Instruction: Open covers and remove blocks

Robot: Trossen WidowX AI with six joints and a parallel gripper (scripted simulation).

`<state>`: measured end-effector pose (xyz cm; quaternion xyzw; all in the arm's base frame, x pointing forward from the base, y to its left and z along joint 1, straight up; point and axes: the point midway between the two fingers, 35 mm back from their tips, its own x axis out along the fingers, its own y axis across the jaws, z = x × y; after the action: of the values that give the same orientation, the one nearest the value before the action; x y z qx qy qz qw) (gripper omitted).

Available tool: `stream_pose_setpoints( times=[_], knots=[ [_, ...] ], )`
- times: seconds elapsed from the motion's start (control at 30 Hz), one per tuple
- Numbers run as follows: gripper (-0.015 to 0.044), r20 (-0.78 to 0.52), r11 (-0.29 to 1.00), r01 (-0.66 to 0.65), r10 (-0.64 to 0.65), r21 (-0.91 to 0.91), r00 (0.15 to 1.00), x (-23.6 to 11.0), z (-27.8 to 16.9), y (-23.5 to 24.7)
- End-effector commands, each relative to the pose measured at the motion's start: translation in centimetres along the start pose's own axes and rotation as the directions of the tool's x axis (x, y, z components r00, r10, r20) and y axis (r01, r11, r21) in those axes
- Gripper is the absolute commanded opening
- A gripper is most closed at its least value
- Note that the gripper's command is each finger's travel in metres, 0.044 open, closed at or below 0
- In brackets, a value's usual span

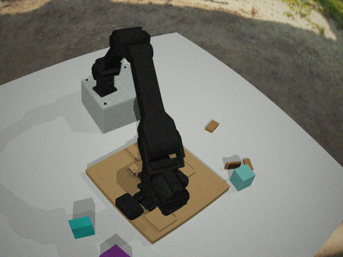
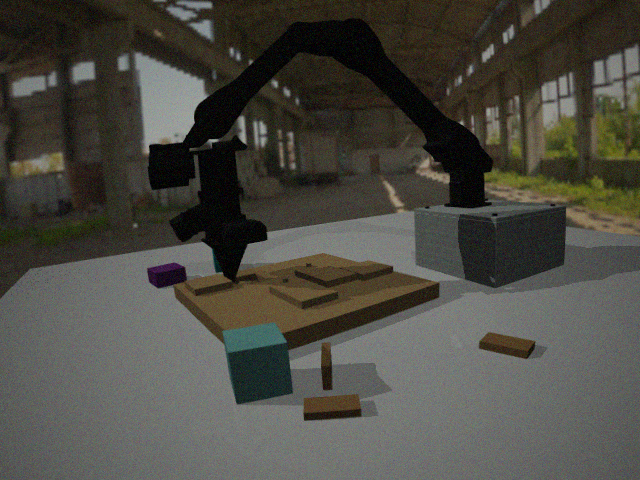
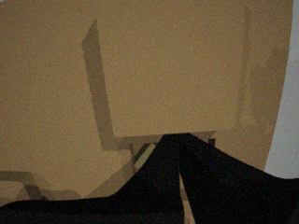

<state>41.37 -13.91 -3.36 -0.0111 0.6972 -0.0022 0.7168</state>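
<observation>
Gripper (image 2: 231,276) is fully closed, fingers pressed together to a point, nothing held. Tip is down at the puzzle board (image 2: 330,315), touching or just off the edge of the near-left cover (image 2: 208,283). In the wrist view the closed fingertips sit against the lower edge of that square cover (image 3: 168,69), which lies flat on the board.

Board is a tan slab on the white table (image 1: 249,83), in front of the grey pedestal (image 1: 94,110) the arm stands on. Exterior view shows three more raised covers: front one (image 2: 303,295), middle one (image 2: 325,274), far one (image 2: 373,268). From the top view the arm hides most of the board's centre; a small opening with a notched tan piece (image 1: 133,167) shows just left of the wrist. Whether any well is still covered cannot be told.

Blocks off the board: light teal cube (image 1: 242,176) just beside the board's right edge, darker teal block (image 1: 81,226) near the board's lower-left side, purple block (image 1: 113,251) at the bottom edge of the top view.

Loose small brown tiles on the table: one flat (image 2: 331,406) by the light teal cube, one standing on edge (image 2: 326,365) next to it, one flat and well apart (image 2: 506,344) to the right.
</observation>
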Motion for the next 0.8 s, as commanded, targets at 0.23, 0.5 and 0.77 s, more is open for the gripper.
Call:
stream_pose_setpoints(
  times=[0.23, 0.5, 0.77],
  knots=[
    [0.0000, 0.003, 1.000, -0.002, 0.001, 0.005, 1.000, -0.5, 0.9, 0.1],
    [0.0000, 0.004, 1.000, -0.001, 0.001, 0.005, 1.000, -1.5, 1.0, 0.0],
    [0.0000, 0.004, 1.000, -0.001, 0.001, 0.005, 1.000, -2.5, 1.2, 0.0]
  ],
)
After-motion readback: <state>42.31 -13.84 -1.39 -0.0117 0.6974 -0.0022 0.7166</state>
